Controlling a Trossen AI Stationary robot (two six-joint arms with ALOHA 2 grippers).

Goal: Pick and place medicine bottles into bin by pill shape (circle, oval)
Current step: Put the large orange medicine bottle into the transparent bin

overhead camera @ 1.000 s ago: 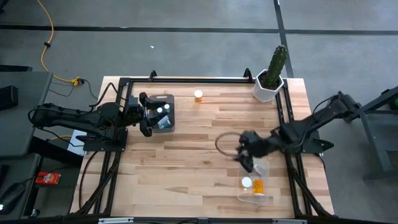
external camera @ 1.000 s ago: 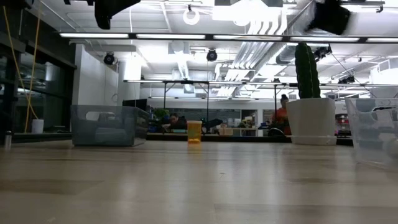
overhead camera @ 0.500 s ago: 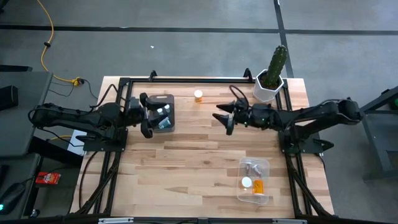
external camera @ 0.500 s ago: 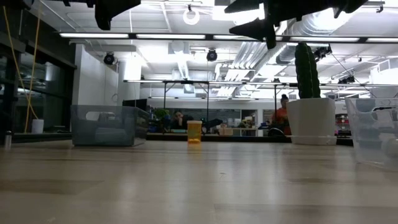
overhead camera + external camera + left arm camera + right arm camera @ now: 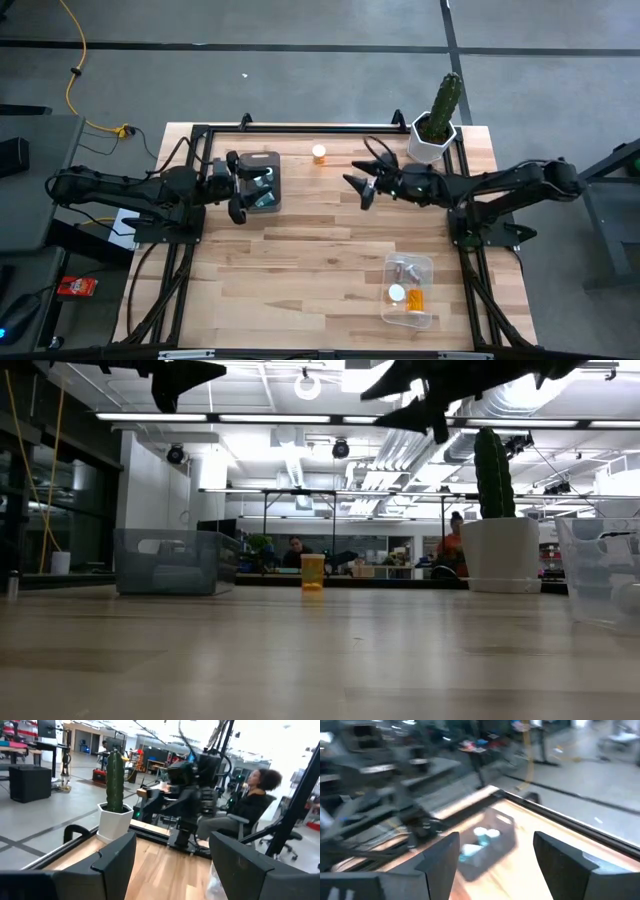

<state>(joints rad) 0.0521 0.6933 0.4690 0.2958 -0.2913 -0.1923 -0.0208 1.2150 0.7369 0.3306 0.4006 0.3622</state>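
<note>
One orange bottle [image 5: 319, 153] with a white cap stands upright on the table near the far edge; it also shows in the low view [image 5: 313, 572]. My right gripper [image 5: 358, 186] is open and empty, high above the table's middle, to the near right of that bottle. My left gripper [image 5: 238, 187] is open and empty, raised at the left side of a grey bin [image 5: 264, 181]. That bin holds teal bottles with white tops [image 5: 483, 834]. A clear bin [image 5: 410, 291] at the near right holds an orange bottle [image 5: 417, 299] and other bottles.
A tall green cactus in a white pot [image 5: 437, 122] stands at the far right corner. A black frame [image 5: 300, 128] runs along the table's far edge and sides. Bare wood lies between the two bins. A person [image 5: 252, 802] sits beyond the table.
My right gripper has swung from above the clear bin at the near right up toward the far edge and left, and now hangs over the table's middle near the lone orange bottle. The bottles have stayed where they were.
</note>
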